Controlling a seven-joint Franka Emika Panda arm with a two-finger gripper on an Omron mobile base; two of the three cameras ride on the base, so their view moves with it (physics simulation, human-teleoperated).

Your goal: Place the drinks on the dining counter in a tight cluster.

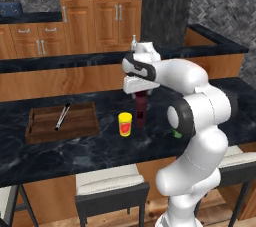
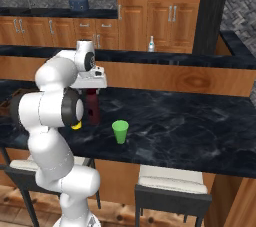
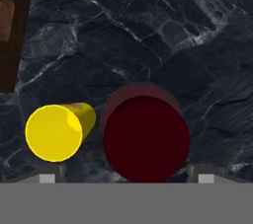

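Gripper first: our two dark fingertips sit spread wide, one on either side of the dark maroon bottle, and from the hand view they look apart from its sides rather than pinching it. So we're straddling it from straight above, not gripping.

That maroon bottle stands upright on the long black white-veined marble dining counter, roughly mid-depth. We'd guess it's light, rigid and fairly slick, with a tall narrow body that could tip if nudged sideways. If we need it again, the upper body just under the top seems the safest spot, jaws square across the round section.

Just beside it sits a yellow cup with a red mark, close but with a sliver of counter between them in the hand view. A small green cup stands near on the other side. Further along, a flat wooden tray holds a thin dark-and-silver utensil, well apart from the bottle.
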